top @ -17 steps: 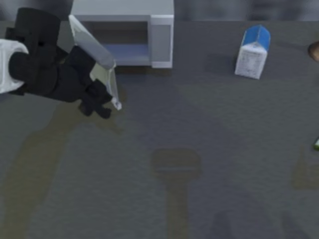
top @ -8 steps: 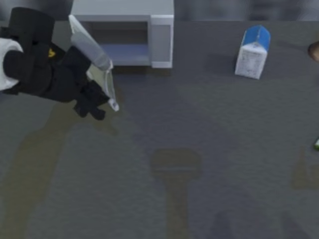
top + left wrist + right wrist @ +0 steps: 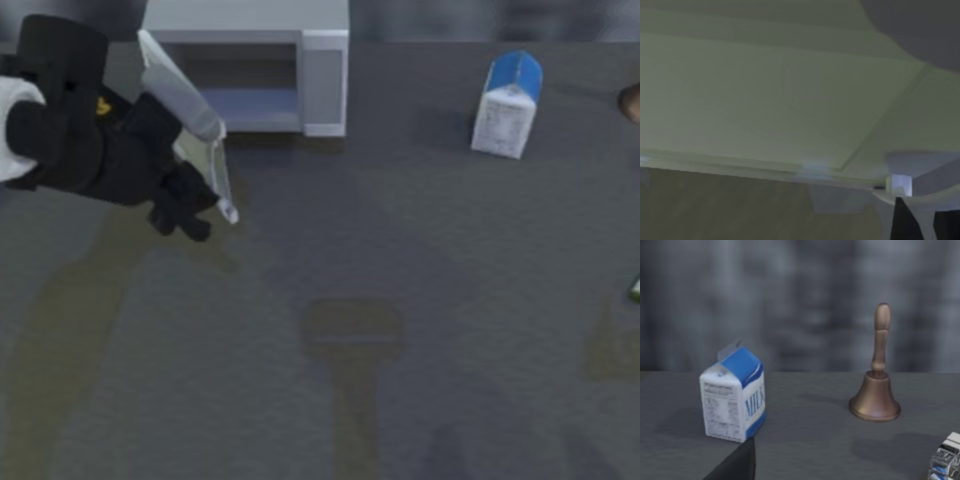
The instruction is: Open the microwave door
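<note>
A: Translucent grey window panel in a white frame, the microwave door (image 3: 185, 125), stands swung well out from the light grey boxy microwave (image 3: 250, 65) at the bench's (image 3: 420, 300) far left. Cavity exposed.

B: Left arm?

A: The left gripper (image 3: 190, 215), black, sits at the door's free edge, by the slim white bar handle (image 3: 226, 195). Its fingers look closed on that edge, though the top view doesn't resolve the grip cleanly. Left wrist view is filled by the pale door panel (image 3: 765, 100).

B: Right arm?

A: Parked off the right side; not in the top view. Its wrist camera shows the blue-and-white milk carton (image 3: 735, 395) and a bronze bell (image 3: 876, 395).

B: Step?

A: Late pull phase, judging by the door angle. Next move likely calls for following the hinge arc outward, not a straight pull, or the edge could slip out.
</note>
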You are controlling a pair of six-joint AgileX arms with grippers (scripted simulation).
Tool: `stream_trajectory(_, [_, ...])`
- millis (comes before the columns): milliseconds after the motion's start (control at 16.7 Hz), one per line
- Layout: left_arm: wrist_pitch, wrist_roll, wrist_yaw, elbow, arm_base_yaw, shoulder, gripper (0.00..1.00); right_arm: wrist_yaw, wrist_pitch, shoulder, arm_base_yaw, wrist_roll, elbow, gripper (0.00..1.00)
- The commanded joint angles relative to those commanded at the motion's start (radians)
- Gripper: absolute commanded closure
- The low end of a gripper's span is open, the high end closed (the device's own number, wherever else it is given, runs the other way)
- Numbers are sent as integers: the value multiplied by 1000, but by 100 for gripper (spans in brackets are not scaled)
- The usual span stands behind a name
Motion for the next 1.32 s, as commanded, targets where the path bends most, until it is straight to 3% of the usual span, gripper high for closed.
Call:
stream_trajectory(780, [0, 0, 0, 0, 0, 0, 100, 0, 0, 0, 0, 0, 0, 0])
stream_trajectory(1320, [-42, 79, 45, 11, 31, 4, 100, 0, 0, 0, 0, 0, 0, 0])
